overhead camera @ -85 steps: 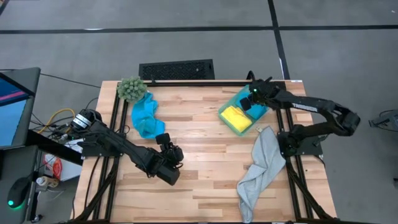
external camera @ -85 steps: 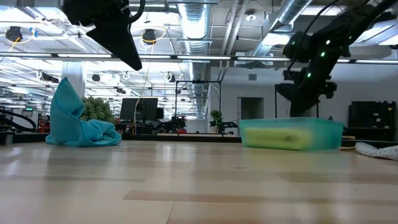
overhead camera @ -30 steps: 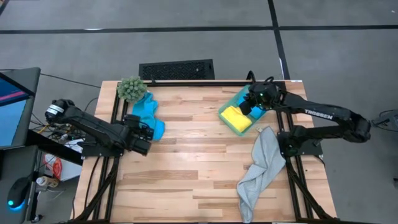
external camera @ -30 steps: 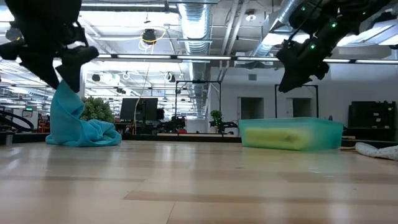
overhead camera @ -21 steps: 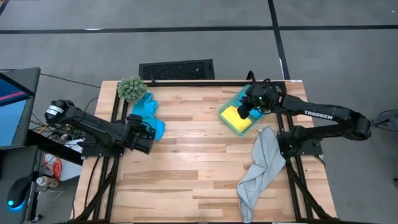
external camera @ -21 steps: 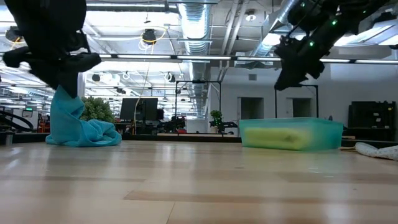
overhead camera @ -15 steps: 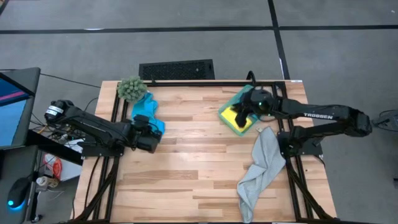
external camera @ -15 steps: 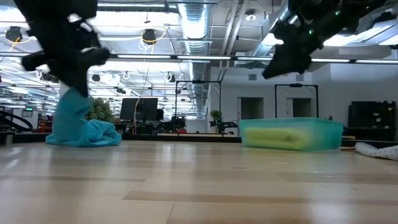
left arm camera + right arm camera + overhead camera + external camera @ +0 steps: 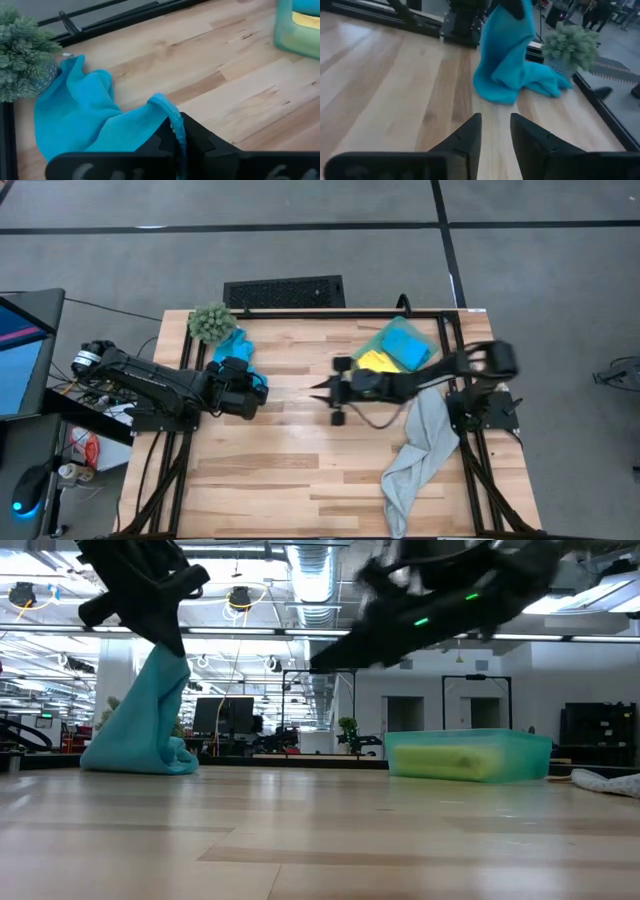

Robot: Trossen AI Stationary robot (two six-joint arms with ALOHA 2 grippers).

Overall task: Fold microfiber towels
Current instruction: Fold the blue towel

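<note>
A turquoise towel (image 9: 232, 350) lies bunched at the table's far left, beside the fuzzy green plant (image 9: 211, 323). My left gripper (image 9: 262, 392) is shut on it; in the low view (image 9: 165, 640) the towel (image 9: 140, 730) rises to a peak at the gripper. My right gripper (image 9: 318, 390) hovers over the table's middle, open and empty, and points at the towel (image 9: 510, 65). A yellow towel (image 9: 374, 362) and a second turquoise towel (image 9: 406, 346) lie in the green bin (image 9: 390, 385). The grey towel (image 9: 420, 448) lies at the right edge. My left gripper pinches an edge fold of the turquoise towel (image 9: 172, 117) between its two fingers. It comes at it from the table's near-left side, raised above the table. The cloth slopes down from the hold (image 9: 160, 665), and its lower bulk (image 9: 135, 755) rests on the table.
The green bin (image 9: 468, 755) stands at the far right. The grey towel's end (image 9: 605, 780) lies near it, and part of the towel reaches the near edge. The plant (image 9: 20, 55) touches the turquoise towel's far side. Bare wood spans the table's middle and near side.
My right gripper has swung from above the bin toward the table's left, to the middle, pointing at the turquoise towel. My left gripper has gone up and a little right with the towel's edge. The towel's top is drawn into a taller peak; its base has stayed.
</note>
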